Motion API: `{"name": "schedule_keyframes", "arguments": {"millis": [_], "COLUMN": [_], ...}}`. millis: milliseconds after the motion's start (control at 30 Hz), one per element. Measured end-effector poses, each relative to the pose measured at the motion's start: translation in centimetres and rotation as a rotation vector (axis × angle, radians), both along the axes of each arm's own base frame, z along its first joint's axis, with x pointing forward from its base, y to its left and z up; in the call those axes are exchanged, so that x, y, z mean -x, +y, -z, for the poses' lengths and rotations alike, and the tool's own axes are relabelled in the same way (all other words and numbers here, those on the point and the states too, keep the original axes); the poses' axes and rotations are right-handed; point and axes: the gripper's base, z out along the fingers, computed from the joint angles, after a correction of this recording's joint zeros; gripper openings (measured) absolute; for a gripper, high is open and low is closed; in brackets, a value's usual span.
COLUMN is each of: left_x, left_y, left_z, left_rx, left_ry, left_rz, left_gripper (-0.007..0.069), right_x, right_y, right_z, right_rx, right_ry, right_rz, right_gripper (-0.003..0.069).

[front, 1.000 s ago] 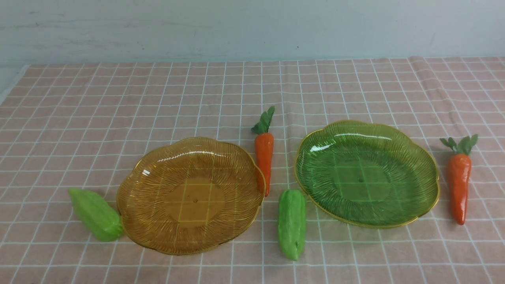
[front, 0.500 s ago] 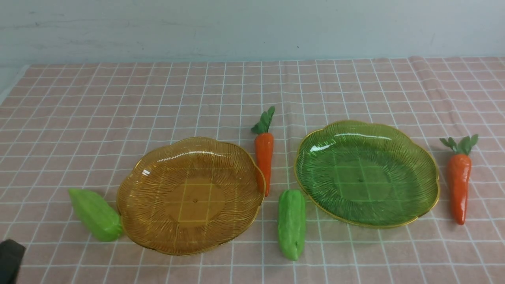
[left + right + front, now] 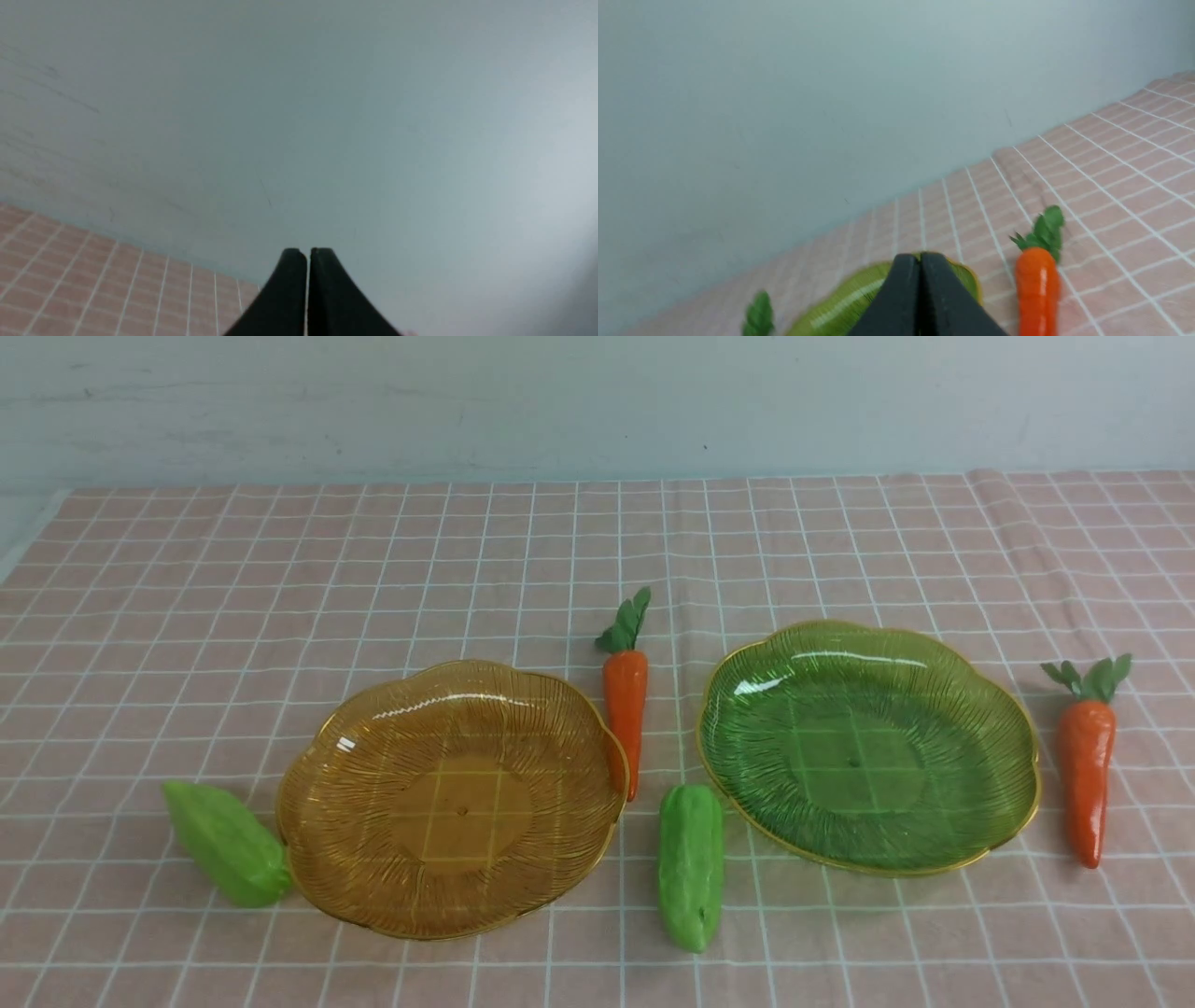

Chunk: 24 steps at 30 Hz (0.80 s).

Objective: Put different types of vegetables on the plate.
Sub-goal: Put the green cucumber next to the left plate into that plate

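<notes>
While neither arm is appearing in the front view, each wrist view is showing its own gripper. The left gripper (image 3: 308, 254) is holding its jaws pressed together on nothing, pointing toward the pale wall (image 3: 327, 116) above the checked tablecloth (image 3: 70, 289). The right gripper (image 3: 920, 259) is likewise closed and empty, with the green plate (image 3: 831, 308) showing just beyond its fingertips. All four vegetables are lying on the cloth — none is sitting on a plate. The first cucumber piece (image 3: 227, 845) is resting against the left edge of the amber plate (image 3: 457, 803). The second cucumber piece (image 3: 691, 868) is lying between the two plates, toward the robot. The first carrot (image 3: 625, 709) is lying just beside the amber plate's right rim, its leaves pointing away from the robot. The second carrot (image 3: 1085, 775) is lying right of the green plate — near it, not touching.
</notes>
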Motion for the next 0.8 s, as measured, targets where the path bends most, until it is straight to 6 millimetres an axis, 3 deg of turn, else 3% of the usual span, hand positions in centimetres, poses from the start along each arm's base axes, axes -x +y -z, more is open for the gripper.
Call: {"name": "schedule_keyframes", "arguments": {"millis": [100, 200, 367, 433, 533, 633, 800], "left_x": [-2.1, -5.3, -10.2, -12.1, -15.2, -16.9, -19.6], "left_y": [-0.7, -1.1, -0.8, -0.2, 1.6, 3.1, 4.7], "left_z": [-0.2, 0.8, 3.9, 5.0, 6.7, 7.3, 8.8], "left_rx": [-0.083, -0.178, -0.226, -0.201, -0.164, -0.127, -0.050], "left_ry": [0.169, 0.385, 0.696, 0.823, 0.983, 1.033, 1.096], "left_rz": [0.066, 0.108, 0.080, 0.043, -0.024, -0.074, -0.114], "left_gripper": [-0.0004, -0.0004, -0.0004, -0.0003, -0.0003, -0.0003, 0.0000], "right_x": [0.0, 0.0, 0.0, 0.3, 1.0, 0.8, -0.8], "right_y": [0.0, 0.0, 0.2, 0.6, 1.1, 1.5, 1.9], "right_z": [0.0, 0.0, 0.0, -0.9, -4.1, -7.8, -11.3], "right_rx": [-0.010, -0.020, -0.038, -0.036, 0.002, 0.135, 0.317], "right_ry": [-0.006, -0.006, 0.064, 0.120, 0.207, 0.344, 0.588], "right_rz": [0.001, 0.000, -0.030, -0.062, -0.117, -0.168, -0.281], "right_gripper": [-0.0015, -0.0015, -0.0015, -0.0015, -0.0015, -0.0015, -0.0015]}}
